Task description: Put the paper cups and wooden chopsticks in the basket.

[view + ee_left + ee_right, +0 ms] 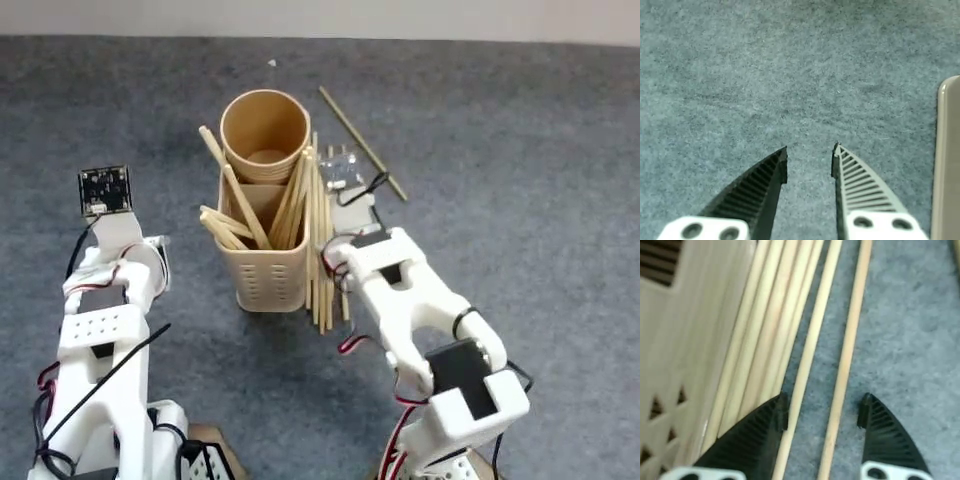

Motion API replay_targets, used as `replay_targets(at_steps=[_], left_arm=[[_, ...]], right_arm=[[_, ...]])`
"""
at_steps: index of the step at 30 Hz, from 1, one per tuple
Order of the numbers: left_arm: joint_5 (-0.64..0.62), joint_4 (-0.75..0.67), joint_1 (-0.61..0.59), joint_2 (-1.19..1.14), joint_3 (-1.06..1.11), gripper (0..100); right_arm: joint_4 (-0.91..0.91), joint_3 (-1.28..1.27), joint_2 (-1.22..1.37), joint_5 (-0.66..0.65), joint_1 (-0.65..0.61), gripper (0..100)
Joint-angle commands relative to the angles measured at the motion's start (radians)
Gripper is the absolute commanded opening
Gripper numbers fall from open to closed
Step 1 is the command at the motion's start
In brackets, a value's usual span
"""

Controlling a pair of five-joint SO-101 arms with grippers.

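A beige perforated basket (268,272) stands mid-table with a paper cup (264,128) upright at its far end and several wooden chopsticks (243,215) leaning inside it. More chopsticks (322,270) lie on the carpet along the basket's right side. A single darker stick (362,143) lies farther back. My right gripper (822,400) is open low over the loose chopsticks (840,370), with two of them between its fingers, next to the basket wall (680,340). My left gripper (810,150) is open over bare carpet, holding nothing, left of the basket's edge (947,160).
Grey carpet covers the table. The left arm (105,310) stands left of the basket and the right arm (415,310) to its right. A small circuit board (105,190) sits at the left arm's far end.
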State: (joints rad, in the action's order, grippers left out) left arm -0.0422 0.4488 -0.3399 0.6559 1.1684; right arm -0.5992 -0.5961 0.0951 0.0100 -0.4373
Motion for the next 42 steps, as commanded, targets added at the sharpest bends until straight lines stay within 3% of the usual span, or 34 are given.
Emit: replay_targets(at_steps=[1, 3, 12, 20, 24, 28, 35, 42], left_arm=[[0.006, -0.012, 0.016, 0.004, -0.004, 17], [0.006, -0.012, 0.016, 0.004, -0.004, 17], [0.006, -0.012, 0.018, 0.004, -0.002, 17], [0.006, -0.014, 0.019, 0.004, -0.002, 17], [0.006, -0.014, 0.019, 0.004, -0.002, 17], [0.006, -0.014, 0.019, 0.002, -0.002, 17], [0.006, -0.014, 0.019, 0.002, -0.002, 17], [0.006, -0.014, 0.019, 0.002, -0.002, 17]], right_arm=[[-0.054, 0.068, 0.001, -0.011, 0.073, 10.1], [-0.058, 0.090, 0.001, -0.011, 0.101, 0.9], [-0.062, 0.119, -0.056, -0.011, 0.140, 0.5], [-0.062, 0.128, -0.628, -0.006, 0.179, 0.5], [-0.053, 0.130, -0.923, -0.006, 0.073, 0.5], [0.033, 0.130, -1.063, -0.011, -0.127, 0.5], [0.196, 0.070, -1.061, -0.011, -0.302, 0.5], [0.463, -0.216, -0.941, -0.074, -0.314, 0.5]])
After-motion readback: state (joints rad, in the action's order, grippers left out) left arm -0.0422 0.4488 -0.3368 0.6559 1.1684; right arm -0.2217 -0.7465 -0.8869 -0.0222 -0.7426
